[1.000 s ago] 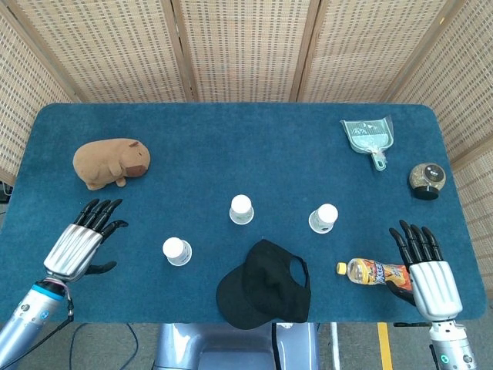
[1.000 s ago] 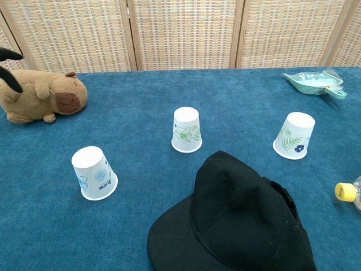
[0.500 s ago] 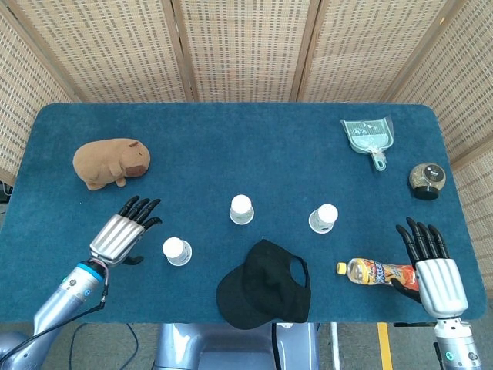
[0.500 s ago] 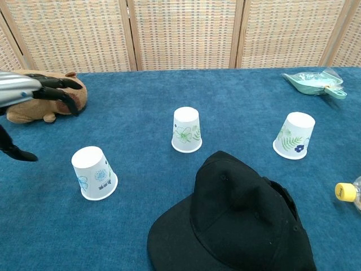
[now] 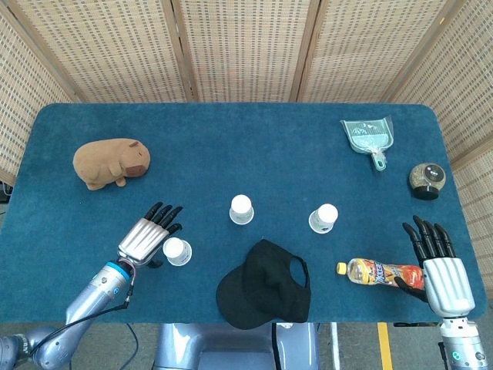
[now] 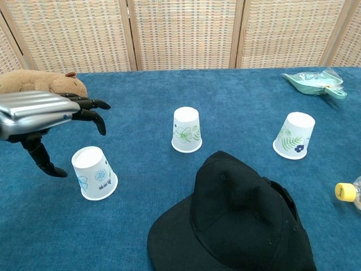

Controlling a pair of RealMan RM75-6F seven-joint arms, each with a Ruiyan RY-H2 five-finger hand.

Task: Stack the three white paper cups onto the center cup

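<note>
My left hand [image 5: 146,237] spread, holding nothing, hovering just left of left cup [image 5: 176,250], thumb down beside it. Center cup [image 5: 241,209] and right cup [image 5: 323,218] upside down further right, well apart. Black cap [image 5: 266,284] near front edge. My right hand [image 5: 439,270] flat, fingers apart, beside bottle [image 5: 375,271].

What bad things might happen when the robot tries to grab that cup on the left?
The left hand hangs open just beside the left cup, which stands upside down; a clumsy close might tip it or squash the thin paper. Carrying it to the center cup, the hand could perhaps brush the black cap lying close by. A crooked drop might knock the center cup over.
</note>
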